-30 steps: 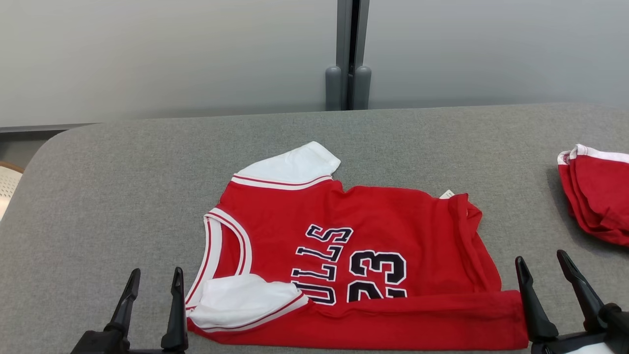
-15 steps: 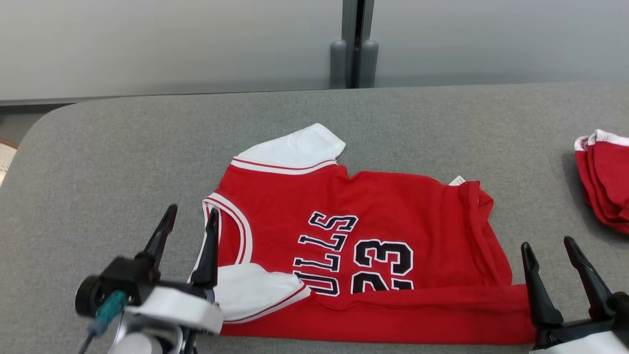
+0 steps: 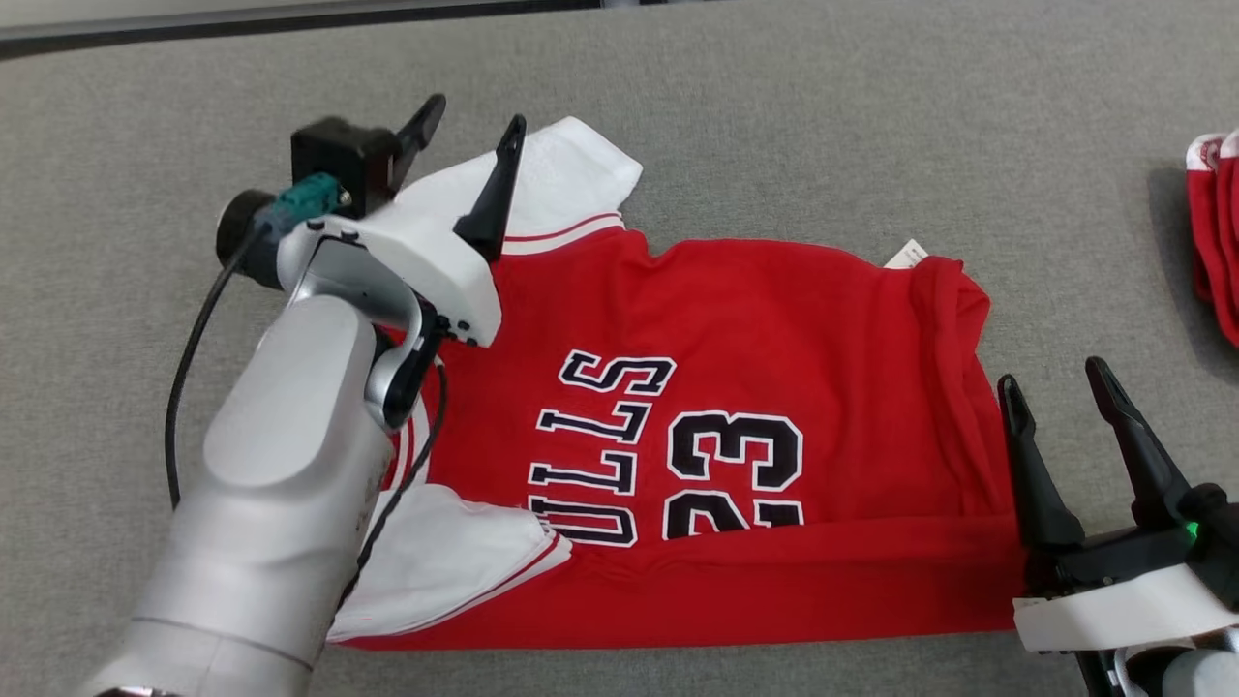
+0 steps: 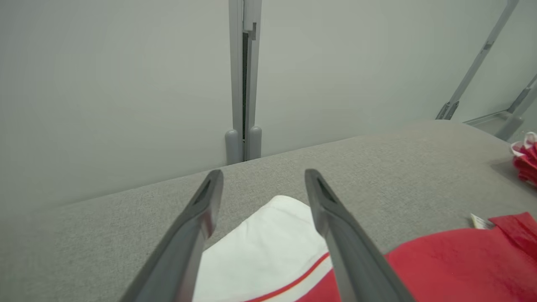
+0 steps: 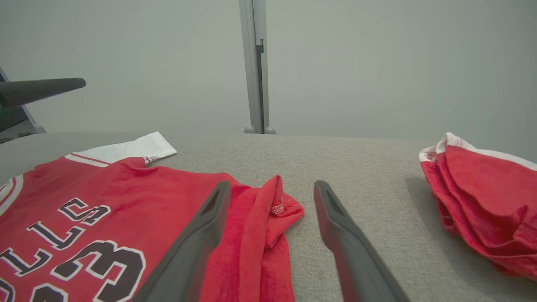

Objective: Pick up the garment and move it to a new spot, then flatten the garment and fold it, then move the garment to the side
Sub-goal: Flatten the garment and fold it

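My left arm (image 3: 281, 503) has swung forward since a second ago, from the near edge out across the jersey (image 3: 736, 319). My head has tipped down as well, so the whole view has shifted. My left end effector (image 3: 476, 111) now hangs over the far white sleeve (image 3: 571, 174), jaws spread wide and holding nothing. My right end effector (image 3: 1050, 373) is just as wide and empty, just beside the bunched hem (image 3: 953, 319). The jersey lies on the grey worktop (image 3: 823, 116) with its near edge folded over, well apart from the red pile (image 3: 1215, 242).

I see three risks:
- I could close on one layer of the sleeve alone, so the body trails and twists.
- That arm crosses above the cloth and could drag it.
- Uneven pulls from the two sides could deepen the hem wrinkles instead of flattening them.
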Robot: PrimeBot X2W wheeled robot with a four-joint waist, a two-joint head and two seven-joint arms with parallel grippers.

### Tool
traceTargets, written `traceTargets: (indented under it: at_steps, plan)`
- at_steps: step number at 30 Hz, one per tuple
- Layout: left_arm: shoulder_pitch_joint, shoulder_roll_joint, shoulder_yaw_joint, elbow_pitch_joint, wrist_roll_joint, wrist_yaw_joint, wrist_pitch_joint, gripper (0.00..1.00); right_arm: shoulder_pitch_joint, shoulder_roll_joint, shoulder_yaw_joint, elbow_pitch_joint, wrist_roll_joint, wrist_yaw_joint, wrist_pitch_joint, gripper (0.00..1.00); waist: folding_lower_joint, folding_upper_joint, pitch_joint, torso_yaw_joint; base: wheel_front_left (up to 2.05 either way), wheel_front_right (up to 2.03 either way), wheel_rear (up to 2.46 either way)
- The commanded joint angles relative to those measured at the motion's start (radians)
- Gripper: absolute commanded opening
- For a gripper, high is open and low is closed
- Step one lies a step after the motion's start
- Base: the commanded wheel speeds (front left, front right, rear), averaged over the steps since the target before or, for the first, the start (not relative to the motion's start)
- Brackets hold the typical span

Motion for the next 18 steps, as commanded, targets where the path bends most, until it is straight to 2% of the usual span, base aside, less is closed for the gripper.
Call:
traceTargets:
  at_steps: [1,9,12,13,14,18]
  plan:
    - [-0.046,0.001,-0.004,0.049,-0.012,-0.004,-0.004,1.0,-0.02,-0.006,0.0,0.007,0.008,-0.001,-0.01,1.0,0.0,0.0,0.046,-0.041,0.0,0.0,0.0]
    - [-0.23,-0.005,-0.043,0.404,-0.053,-0.013,0.031,1.0,-0.061,-0.002,0.018,0.05,0.02,-0.001,-0.026,1.0,0.0,0.0,0.088,-0.091,0.0,0.0,0.0]
    - [-0.252,-0.006,-0.045,0.461,-0.06,-0.014,0.036,1.0,-0.062,-0.001,0.009,0.058,0.023,-0.001,-0.03,1.0,0.0,0.0,0.089,-0.095,0.0,0.0,0.0]
    - [-0.261,-0.007,-0.047,0.483,-0.061,-0.014,0.03,0.74,-0.063,-0.002,0.008,0.063,0.027,-0.001,-0.03,1.0,0.0,0.0,0.089,-0.096,0.0,0.0,0.0]
    - [-0.264,-0.007,-0.044,0.505,-0.07,-0.014,0.028,0.0,-0.065,-0.005,0.005,0.067,0.03,-0.001,-0.03,1.0,0.0,0.0,0.089,-0.096,0.0,0.0,0.0]
    - [-0.269,-0.01,-0.055,0.558,-0.08,-0.013,-0.002,0.0,-0.086,-0.012,-0.015,0.08,0.038,-0.001,-0.019,1.0,0.0,0.0,0.082,-0.092,0.0,0.0,0.0]
